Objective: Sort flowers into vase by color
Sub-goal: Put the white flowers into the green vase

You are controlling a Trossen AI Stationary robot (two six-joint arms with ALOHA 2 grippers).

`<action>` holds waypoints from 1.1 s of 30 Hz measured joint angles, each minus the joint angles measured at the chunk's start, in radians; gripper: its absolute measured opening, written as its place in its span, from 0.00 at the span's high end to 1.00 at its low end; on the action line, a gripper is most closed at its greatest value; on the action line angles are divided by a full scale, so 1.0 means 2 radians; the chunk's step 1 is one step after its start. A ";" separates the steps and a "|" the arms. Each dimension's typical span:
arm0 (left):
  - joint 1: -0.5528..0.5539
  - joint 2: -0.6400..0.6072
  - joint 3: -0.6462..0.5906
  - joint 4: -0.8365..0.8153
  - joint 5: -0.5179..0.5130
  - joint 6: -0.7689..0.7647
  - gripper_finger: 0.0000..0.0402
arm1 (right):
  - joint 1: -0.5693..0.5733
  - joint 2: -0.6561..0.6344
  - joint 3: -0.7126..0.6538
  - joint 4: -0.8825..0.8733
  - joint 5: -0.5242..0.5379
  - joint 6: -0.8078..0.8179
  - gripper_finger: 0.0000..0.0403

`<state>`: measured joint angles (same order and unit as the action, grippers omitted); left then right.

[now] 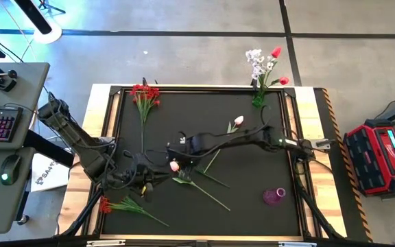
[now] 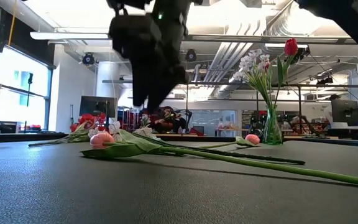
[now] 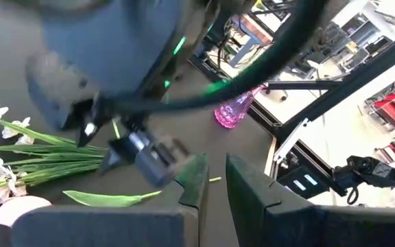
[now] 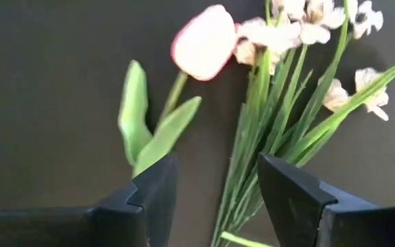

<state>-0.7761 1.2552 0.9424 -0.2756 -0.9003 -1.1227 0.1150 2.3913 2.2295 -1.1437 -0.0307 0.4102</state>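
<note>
A pink tulip lies near the table's middle, its stem running toward the near right beside a white-blossomed sprig. My right gripper hovers open just above them, one finger by the tulip's leaves and the other over the sprig's stems; it touches nothing that I can see. My left gripper waits to the left of them, low over the table, its fingers a narrow gap apart. A green vase at the far edge holds white sprigs and red tulips.
A second pink tulip lies right of centre. A red bunch lies at the far left and another red flower at the near left corner. A pink vase stands upright at the near right.
</note>
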 joint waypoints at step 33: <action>0.031 0.002 -0.001 -0.051 0.080 -0.037 0.91 | -0.027 0.082 0.002 0.014 0.043 -0.048 0.83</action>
<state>-0.7132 1.2583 0.9403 -0.3779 -0.7409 -1.1964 0.0605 2.5547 2.2342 -1.1161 0.0547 0.3137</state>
